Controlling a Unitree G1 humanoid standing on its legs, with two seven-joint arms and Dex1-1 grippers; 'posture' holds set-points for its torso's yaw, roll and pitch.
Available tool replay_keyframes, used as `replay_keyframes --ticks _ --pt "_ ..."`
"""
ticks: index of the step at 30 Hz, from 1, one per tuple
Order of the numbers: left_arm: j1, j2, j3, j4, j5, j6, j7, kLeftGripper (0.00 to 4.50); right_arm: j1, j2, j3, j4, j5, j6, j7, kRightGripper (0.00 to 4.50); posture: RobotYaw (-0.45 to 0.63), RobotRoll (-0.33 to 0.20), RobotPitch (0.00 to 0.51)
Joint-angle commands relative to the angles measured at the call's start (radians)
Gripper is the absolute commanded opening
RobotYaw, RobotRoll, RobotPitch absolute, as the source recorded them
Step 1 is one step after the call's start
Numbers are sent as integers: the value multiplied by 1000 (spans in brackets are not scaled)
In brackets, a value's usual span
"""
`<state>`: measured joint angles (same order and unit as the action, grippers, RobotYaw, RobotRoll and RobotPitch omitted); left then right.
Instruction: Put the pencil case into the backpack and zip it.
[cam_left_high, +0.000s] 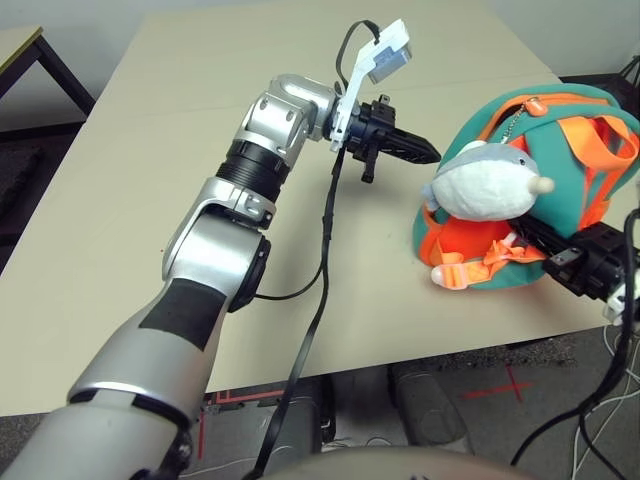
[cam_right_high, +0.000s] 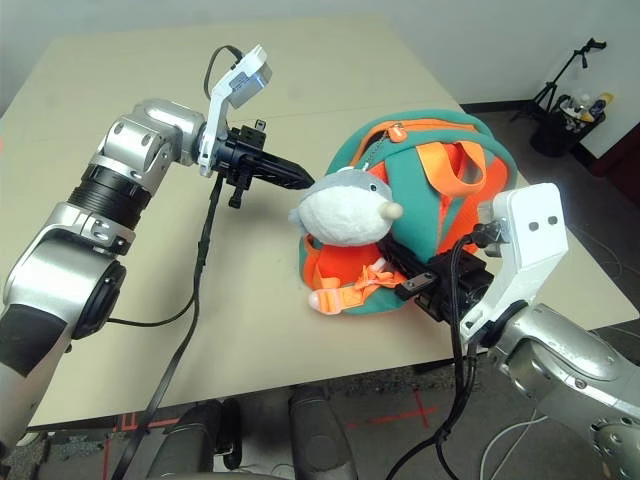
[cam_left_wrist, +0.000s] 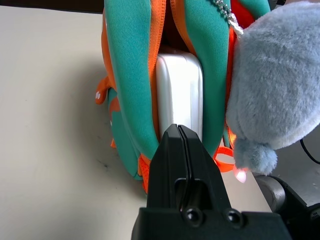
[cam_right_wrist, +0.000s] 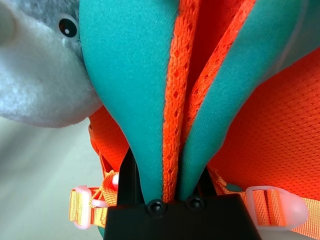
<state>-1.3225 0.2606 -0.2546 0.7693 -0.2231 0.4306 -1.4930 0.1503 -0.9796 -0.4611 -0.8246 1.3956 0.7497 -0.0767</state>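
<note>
Item: small teal backpack with orange panels and straps (cam_right_high: 440, 200), standing on the pale beige table (cam_left_high: 150, 150). Its mouth is gaping between two teal, orange-edged lips.

Item: flat white rounded-corner pencil case (cam_left_wrist: 180, 92), sitting inside that mouth, directly ahead of the left jaws. Only its near end is showing; the rest is lying hidden in the pack, and no lettering can be made out.

Item: grey-white plush animal (cam_left_high: 487, 180), hanging on a bead chain against the pack's front, masking the panel behind it.

Item: left gripper (cam_left_high: 418, 152), hovering clear of the pack, jaws pressed tight together on nothing, tip pointing at the opening.

Item: right gripper (cam_right_wrist: 167, 187), reaching in low beside the orange strap buckles (cam_left_high: 470, 268). Its jaws are clenching the pack's teal, orange-trimmed fabric fold, which is rising from between them; the fingertips themselves are covered by the cloth.

Item: black cable (cam_left_high: 320, 290), trailing from the left wrist across the table, running off the lower edge of the head views.
</note>
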Motion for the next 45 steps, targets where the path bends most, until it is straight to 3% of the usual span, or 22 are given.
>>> replay_keyframes --ticks 1,14,30,37,44,45 --pt "3 -11 -6 -21 12 10 -9 0 -8 7 13 -10 -2 0 1 177 -287 0 155" --pt "86 -82 -48 -252 -2 148 64 0 -10 9 12 -12 -14 1 8 177 -303 0 158" --pt "62 -235 -72 -71 93 -2 215 0 -7 8 7 -28 6 5 -10 177 -324 0 168" --pt "53 -173 -26 -153 58 56 206 0 -8 5 12 -22 2 8 1 177 -302 0 162" --pt "15 7 66 -402 -43 240 189 0 -27 -4 7 14 -18 14 34 177 -271 0 151" --pt "25 43 72 -460 -51 275 195 204 -31 -7 7 21 -21 16 41 177 -263 0 148"
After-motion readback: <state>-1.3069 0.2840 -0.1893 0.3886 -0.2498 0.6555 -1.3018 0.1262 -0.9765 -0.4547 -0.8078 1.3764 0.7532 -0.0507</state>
